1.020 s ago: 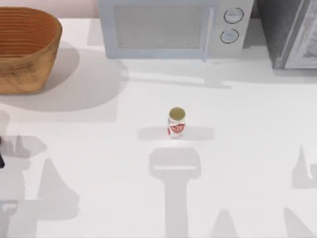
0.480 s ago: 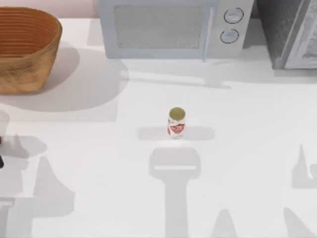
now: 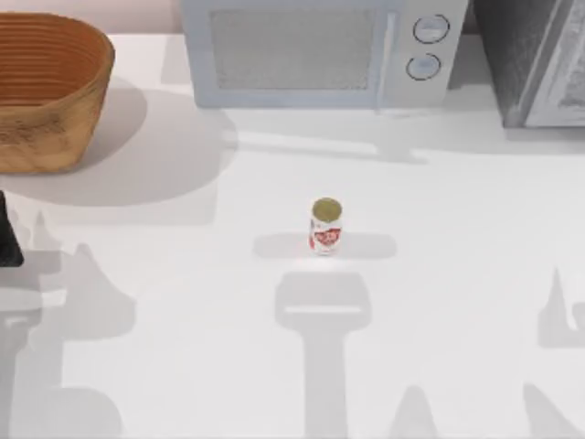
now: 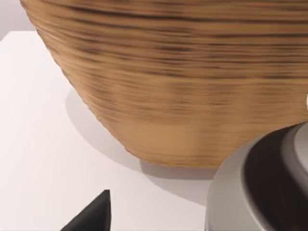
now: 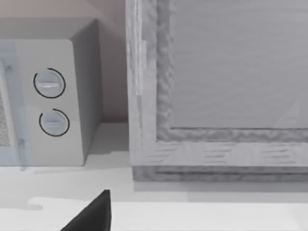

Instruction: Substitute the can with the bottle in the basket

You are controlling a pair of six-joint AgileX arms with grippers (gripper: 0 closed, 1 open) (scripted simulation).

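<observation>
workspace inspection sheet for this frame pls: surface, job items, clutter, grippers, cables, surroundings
Surface: white table, arm shadows across it.
Job's things: can upright mid-table, outside the basket, which stands at the far left corner. Bottle: apparently the grey, dark-centred object by the left gripper.
Clutter: nothing seen.
Grippers: left gripper at the left edge, near the basket's wall, apparently holding a grey, dark-centred object; right gripper fingertip faces the far right.
Cables: nothing seen.
Surroundings: microwave at the far edge; grey framed unit beside it.
</observation>
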